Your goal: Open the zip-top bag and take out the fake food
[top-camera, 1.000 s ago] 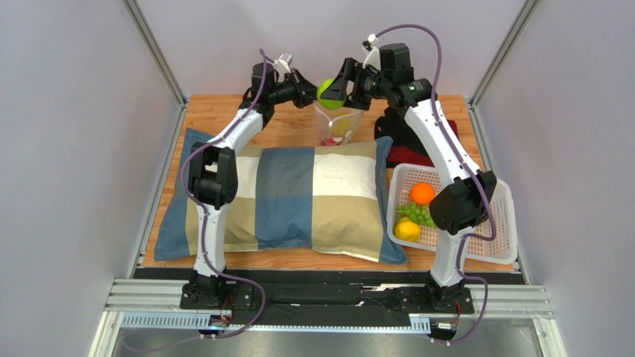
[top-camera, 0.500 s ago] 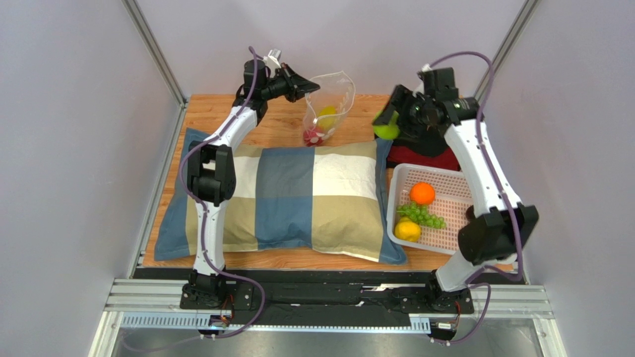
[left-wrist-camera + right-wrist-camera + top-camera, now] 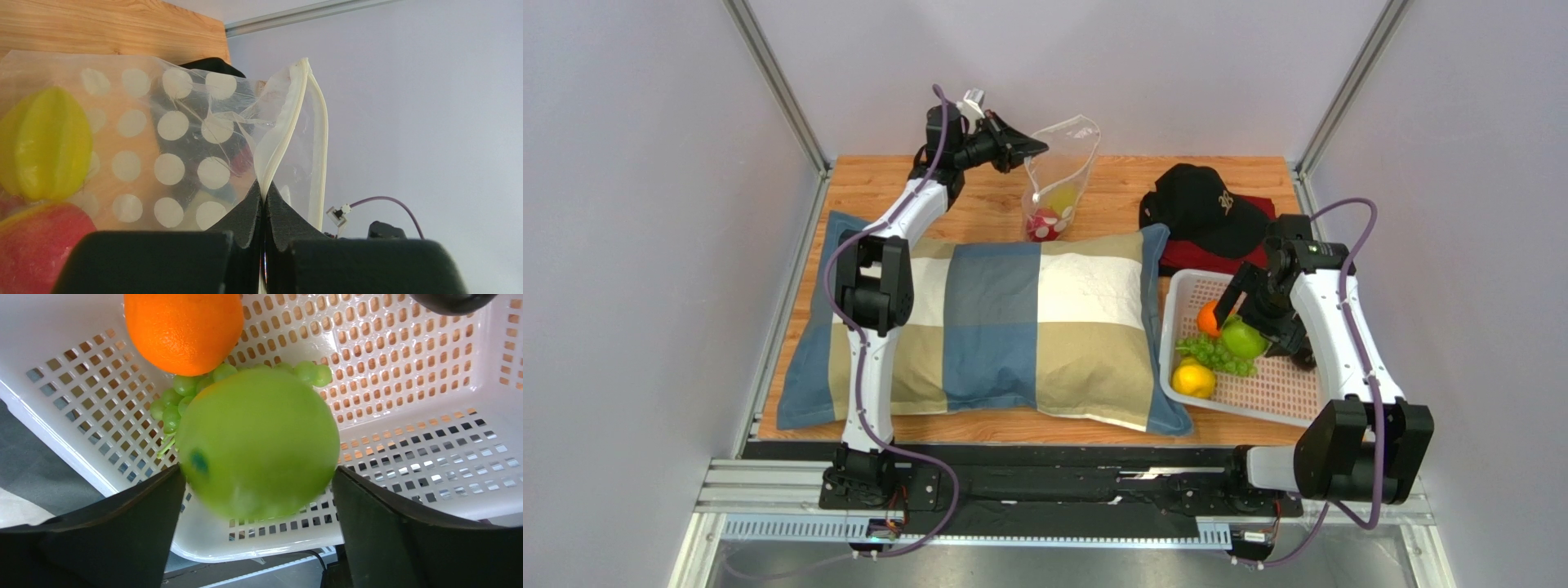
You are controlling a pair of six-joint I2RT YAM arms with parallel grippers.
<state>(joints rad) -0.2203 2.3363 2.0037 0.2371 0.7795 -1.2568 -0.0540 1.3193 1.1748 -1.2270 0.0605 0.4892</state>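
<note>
Swinging away from the bag mouth at the back, the right arm now reaches over the white basket (image 3: 1308, 398) at the right of the top view, and the bag, no longer propped between both arms, hangs from the left one alone. Its right gripper (image 3: 256, 478) has its jaws spread wide with the green apple (image 3: 1244, 338) between them. The apple is blurred in the wrist view, so whether it is gripped or already loose cannot be told. Below it in the basket lie an orange (image 3: 184, 327), a bunch of grapes (image 3: 178, 395) and, at the lower left corner, a lemon (image 3: 1193, 379). At upper centre the left gripper (image 3: 265, 205) is clamped tight on the zipper rim of the zip-top bag (image 3: 1063, 159), holding it up behind the checked pillow (image 3: 1014, 325) with its mouth gaping. Inside the bag sit a yellow star fruit (image 3: 46, 144) and, beneath it, a red fruit (image 3: 37, 245). A black cap (image 3: 1204, 202) rests on the table (image 3: 879, 184) at upper right, behind the basket.
</note>
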